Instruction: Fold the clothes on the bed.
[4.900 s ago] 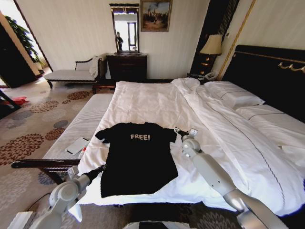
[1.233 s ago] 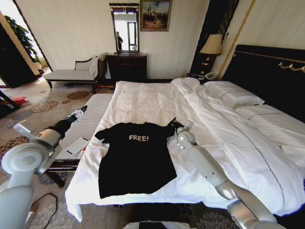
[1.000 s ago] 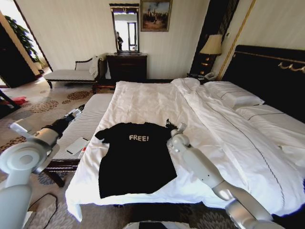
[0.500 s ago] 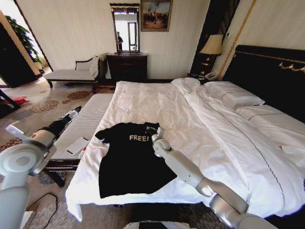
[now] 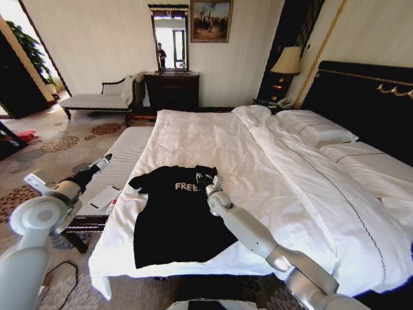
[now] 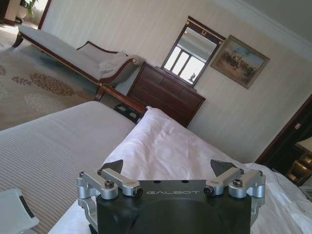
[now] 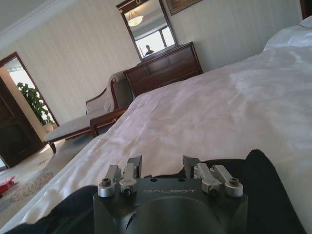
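Observation:
The clothes are one black T-shirt point(image 5: 174, 219) lying flat near the foot edge of the white bed point(image 5: 213, 139). Its right sleeve is pulled inward over the chest and covers the end of the pale lettering. My right gripper point(image 5: 204, 178) sits on that bunched sleeve near the collar, partly open and opening. In the right wrist view its fingers point(image 7: 135, 165) stand narrowly apart over black cloth point(image 7: 273, 195). My left gripper point(image 5: 105, 158) hovers open to the left of the bed, above the striped bench point(image 5: 116, 165). Its fingers point(image 6: 113, 166) are spread wide with nothing between them.
A white pad point(image 5: 104, 197) lies on the bench beside the bed. Pillows point(image 5: 319, 129) and the dark headboard point(image 5: 361, 103) lie to the right. A chaise point(image 5: 97, 100) and a dark dresser point(image 5: 171, 90) stand against the far wall. Patterned carpet point(image 5: 39, 168) spreads to the left.
My right gripper has moved left across the T-shirt, dragging the right sleeve over the chest. The left arm has risen and stays over the bench.

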Motion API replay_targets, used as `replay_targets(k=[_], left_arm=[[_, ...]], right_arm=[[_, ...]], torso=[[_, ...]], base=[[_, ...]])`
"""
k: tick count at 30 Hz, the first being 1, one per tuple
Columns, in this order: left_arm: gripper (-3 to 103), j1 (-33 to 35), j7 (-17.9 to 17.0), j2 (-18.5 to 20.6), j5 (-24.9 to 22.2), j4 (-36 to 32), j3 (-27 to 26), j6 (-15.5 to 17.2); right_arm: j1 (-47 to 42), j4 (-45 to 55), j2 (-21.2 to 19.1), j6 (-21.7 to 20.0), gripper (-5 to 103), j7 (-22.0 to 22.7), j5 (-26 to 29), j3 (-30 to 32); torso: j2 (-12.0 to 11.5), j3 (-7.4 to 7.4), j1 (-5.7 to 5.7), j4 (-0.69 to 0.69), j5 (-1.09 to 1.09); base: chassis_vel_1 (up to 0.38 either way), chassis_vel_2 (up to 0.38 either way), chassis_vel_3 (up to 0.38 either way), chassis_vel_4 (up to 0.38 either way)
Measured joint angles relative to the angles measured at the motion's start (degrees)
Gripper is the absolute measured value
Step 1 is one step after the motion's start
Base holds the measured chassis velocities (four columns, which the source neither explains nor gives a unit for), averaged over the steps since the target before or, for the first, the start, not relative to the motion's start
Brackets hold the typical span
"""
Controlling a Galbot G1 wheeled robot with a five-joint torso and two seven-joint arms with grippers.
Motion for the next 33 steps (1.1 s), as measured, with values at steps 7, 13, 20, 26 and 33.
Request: replay_targets(k=[7,13,20,26,33], left_arm=[[100,-2.94,0.42,-1.01,-6.33,10.06,3.27,1.60],[100,-6.53,3.15,-3.76,-9.75,20.13,7.12,3.34],[100,-12.28,6.94,-6.28,-5.49,30.43,12.50,3.49],[100,-15.68,10.72,-7.10,-3.43,36.75,14.17,0.64],[100,-16.66,12.04,-8.63,-2.46,39.53,14.25,-0.72]], right_arm=[[0.53,-0.90,-0.58,-0.30,75,1.59,0.47,3.33],[0.09,-1.15,-0.73,-1.28,93,2.50,0.29,4.59],[0.10,-1.64,-0.54,-1.88,100,2.72,0.14,4.80],[-0.29,-1.68,-0.48,-2.09,100,2.95,0.12,5.86],[-0.69,-1.48,-1.09,-2.14,100,3.12,0.16,6.39]], torso=[[0.00,0.01,0.00,0.01,0.01],[0.00,0.01,0.01,0.00,-0.02],[0.00,0.01,0.01,-0.02,0.00],[0.00,0.01,0.01,0.00,0.01],[0.00,0.01,0.01,0.01,0.00]], base=[[0.000,0.000,0.000,0.000],[0.000,0.000,0.000,0.000],[0.000,0.000,0.000,0.000],[0.000,0.000,0.000,0.000],[0.000,0.000,0.000,0.000]])
